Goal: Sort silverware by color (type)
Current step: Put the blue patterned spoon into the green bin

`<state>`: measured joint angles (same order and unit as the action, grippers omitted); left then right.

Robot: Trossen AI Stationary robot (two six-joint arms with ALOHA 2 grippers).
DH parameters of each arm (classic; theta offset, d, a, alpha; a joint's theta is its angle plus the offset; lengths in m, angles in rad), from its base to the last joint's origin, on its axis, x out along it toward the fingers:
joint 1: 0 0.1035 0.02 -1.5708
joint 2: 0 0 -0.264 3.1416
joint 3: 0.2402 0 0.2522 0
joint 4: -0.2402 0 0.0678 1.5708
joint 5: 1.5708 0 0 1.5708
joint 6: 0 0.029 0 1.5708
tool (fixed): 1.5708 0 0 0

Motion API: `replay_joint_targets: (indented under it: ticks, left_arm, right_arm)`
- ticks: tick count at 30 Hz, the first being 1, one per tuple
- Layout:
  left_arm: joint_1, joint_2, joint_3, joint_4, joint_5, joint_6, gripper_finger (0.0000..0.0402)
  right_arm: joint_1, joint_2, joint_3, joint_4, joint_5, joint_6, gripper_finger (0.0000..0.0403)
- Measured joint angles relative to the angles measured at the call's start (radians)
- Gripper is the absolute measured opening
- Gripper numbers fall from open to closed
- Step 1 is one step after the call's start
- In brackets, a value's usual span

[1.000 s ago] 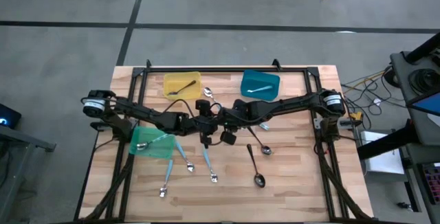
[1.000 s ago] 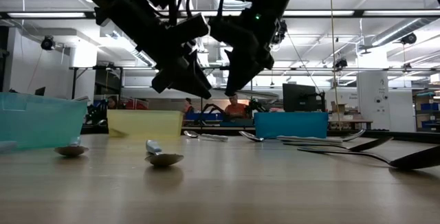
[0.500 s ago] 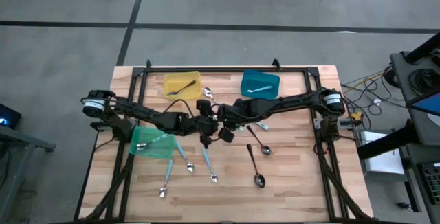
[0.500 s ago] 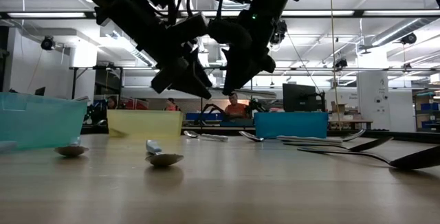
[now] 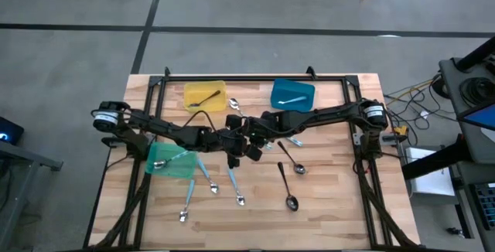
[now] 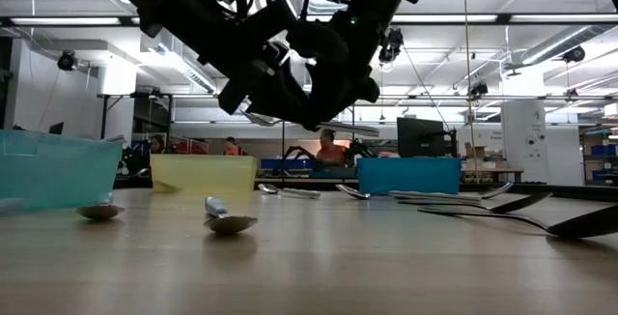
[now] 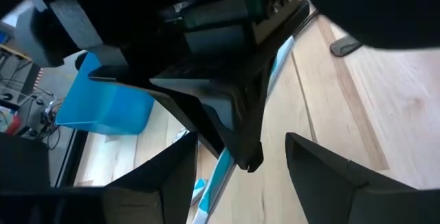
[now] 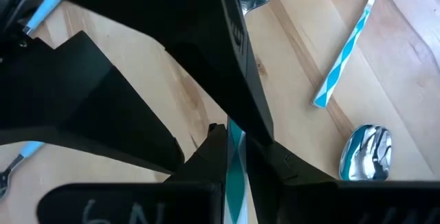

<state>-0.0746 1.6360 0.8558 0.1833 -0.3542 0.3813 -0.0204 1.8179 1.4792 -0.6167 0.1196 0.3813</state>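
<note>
Both arms meet above the table's middle. My right gripper (image 8: 230, 131) is shut on a spoon with a blue-and-white striped handle (image 8: 235, 172), held clear of the table. My left gripper (image 7: 239, 141) is open. Its fingers stand on either side of the right gripper's fingertips and the striped handle (image 7: 221, 172), touching nothing that I can see. Other silverware lies flat on the table: blue-handled spoons (image 5: 234, 182) (image 5: 207, 176) (image 5: 188, 202), dark spoons (image 5: 285, 184) (image 5: 291, 159) and a silver spoon (image 5: 233, 107). My right gripper pinches the spoon's striped handle (image 8: 234, 148) between its two fingers, coming from the table's right and slanting down. The handle shows in the gap between the fingers and runs out past their tips (image 7: 278, 56). The spoon is lifted clear of the table.
A yellow bin (image 5: 204, 96) with a dark spoon and a blue bin (image 5: 292, 95) with a light blue utensil stand at the far edge. A green bin (image 5: 166, 161) with a silver spoon stands at the left. A black frame (image 5: 255, 76) runs round the table.
My left gripper has tipped up from a steep downward slant toward level, staying where it was above the table's middle. My right gripper has hardly moved. The spoons on the table have not moved.
</note>
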Motion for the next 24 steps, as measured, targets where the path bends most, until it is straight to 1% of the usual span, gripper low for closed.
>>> replay_joint_targets:
  ticks: [24]
  left_arm:
    - [0.001, 0.000, 0.000, -0.027, -0.003, -0.027, 0.0199]
  right_arm:
    - [0.001, 0.000, -0.001, 0.023, 0.000, -0.060, 0.0024]
